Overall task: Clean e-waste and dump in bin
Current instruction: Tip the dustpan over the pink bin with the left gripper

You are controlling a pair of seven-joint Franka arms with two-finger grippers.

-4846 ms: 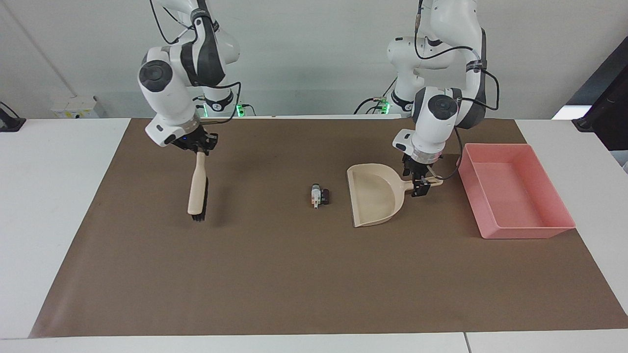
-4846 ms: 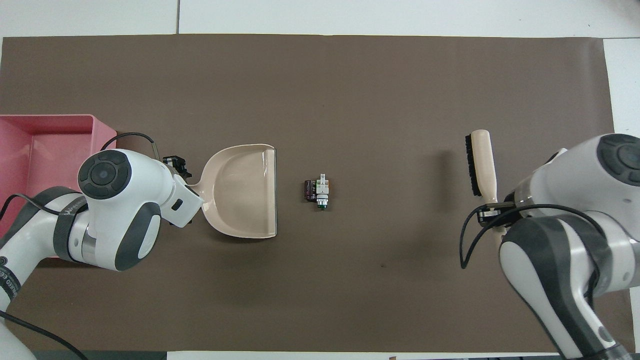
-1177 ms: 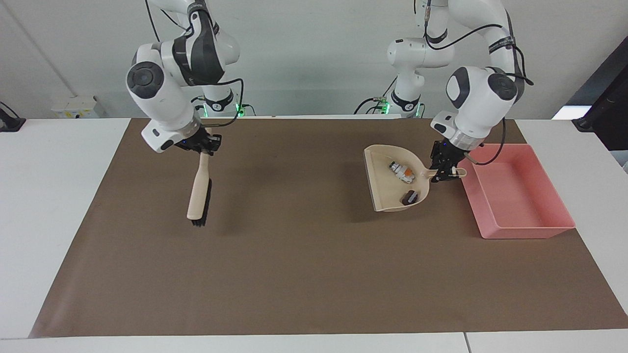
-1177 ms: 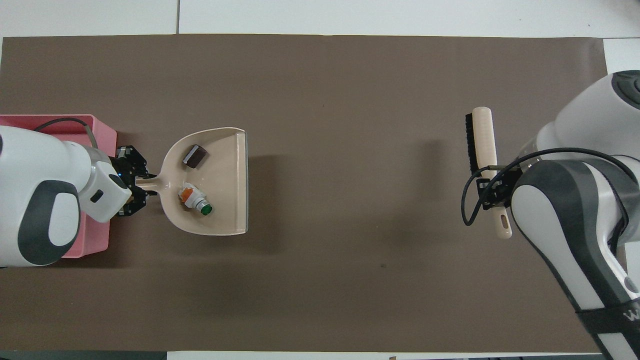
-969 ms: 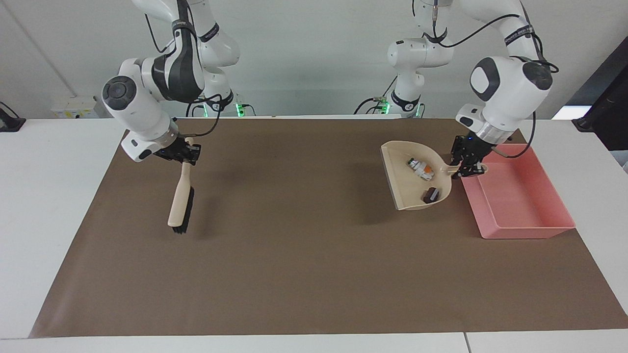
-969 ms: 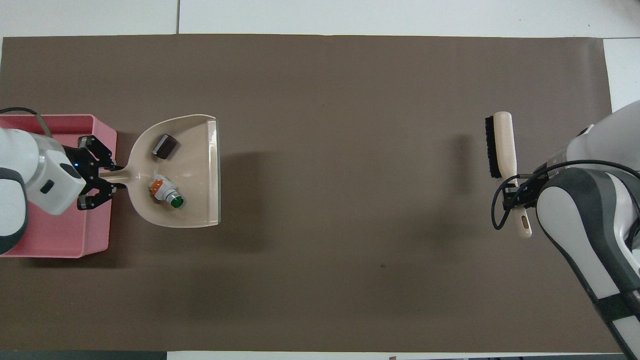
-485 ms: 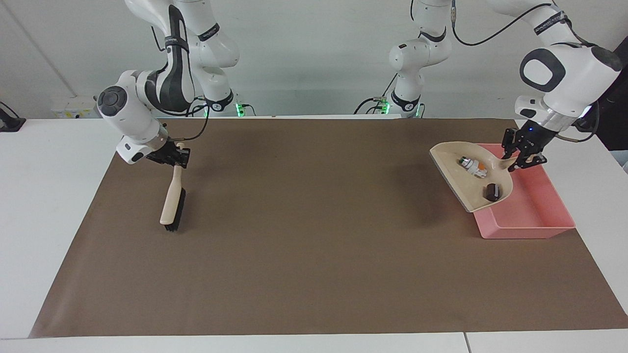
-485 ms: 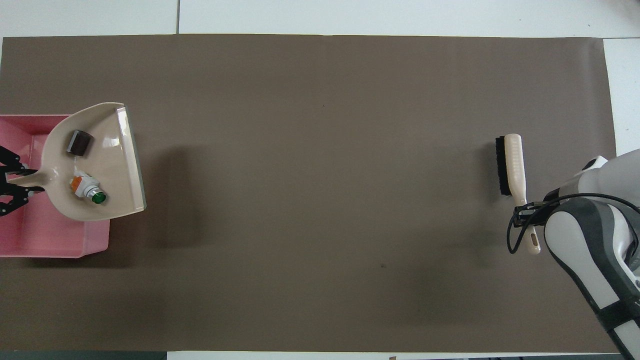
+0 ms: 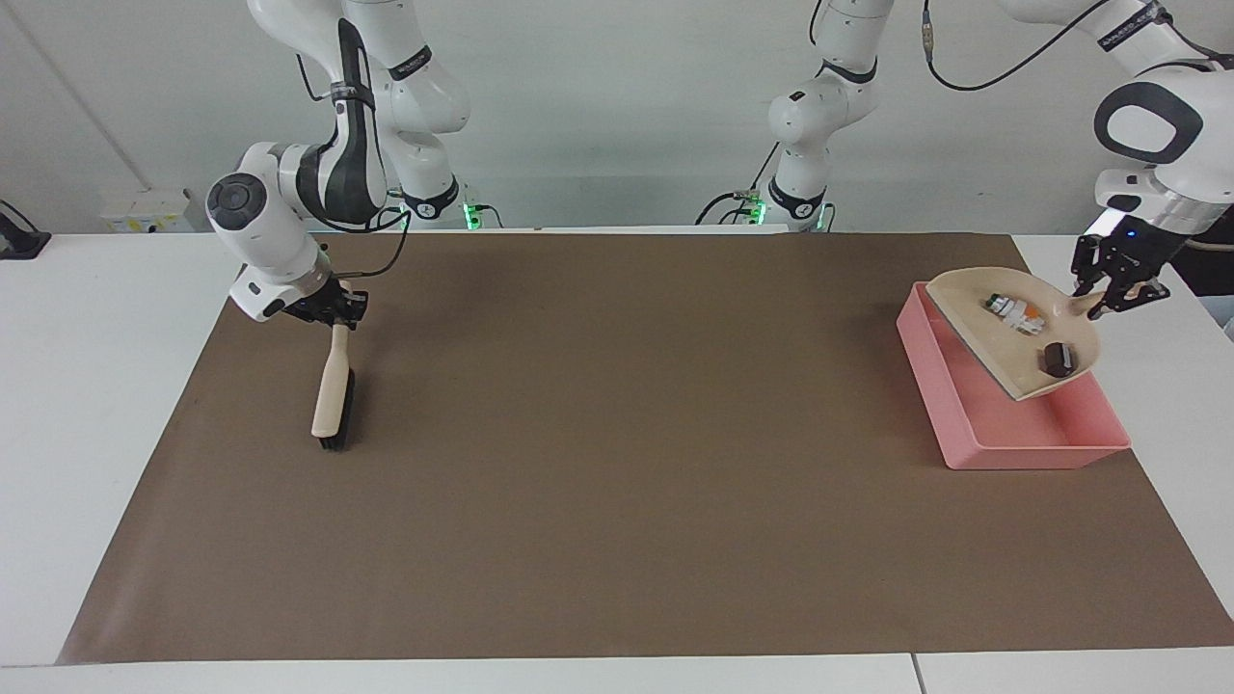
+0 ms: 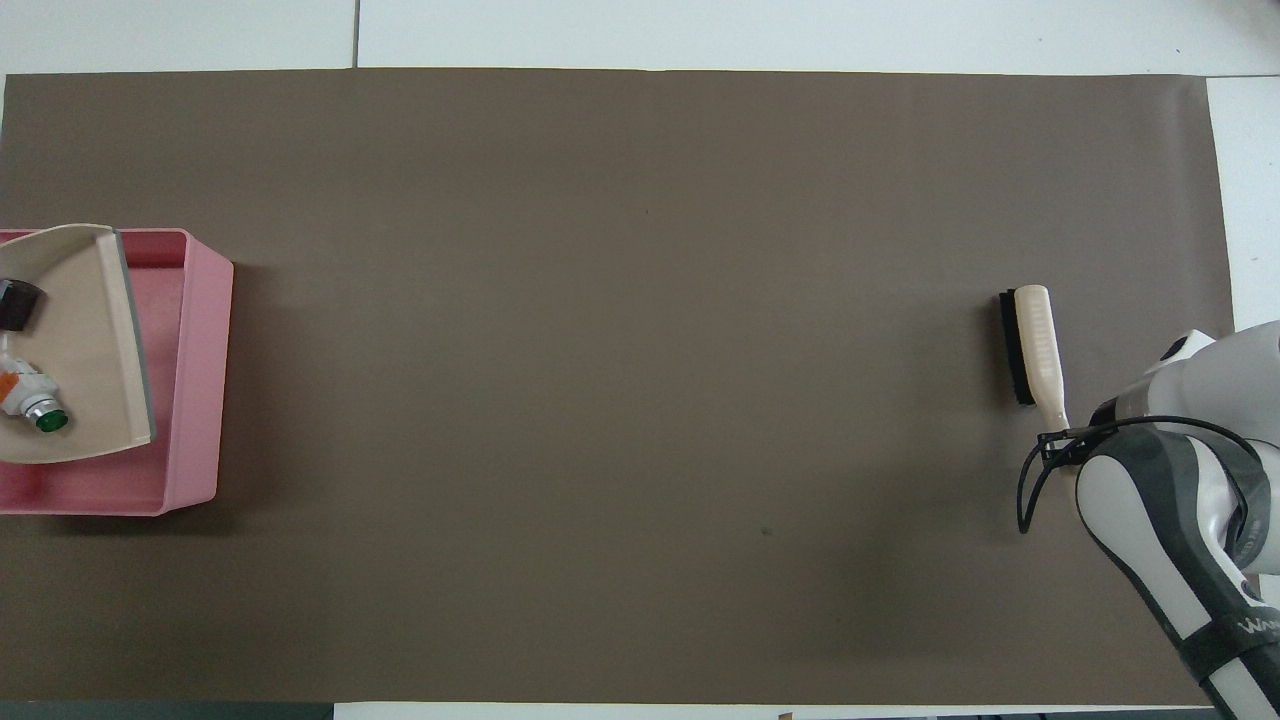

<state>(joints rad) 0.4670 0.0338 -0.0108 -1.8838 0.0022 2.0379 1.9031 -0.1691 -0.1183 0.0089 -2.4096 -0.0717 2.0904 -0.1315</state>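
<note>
Holding the dustpan (image 9: 1012, 333) by its handle over the bin (image 9: 1003, 424), the left gripper (image 9: 1109, 289) is clamped tight, and the e-waste (image 9: 1012, 313) lies in the pan. The right gripper (image 9: 333, 310) grips the brush (image 9: 333, 400) over the mat (image 9: 617, 434) at the right arm's end of the table (image 9: 96, 318).

E-waste (image 9: 1014, 315) in dustpan (image 9: 993, 355) over bin (image 9: 1022, 451).
</note>
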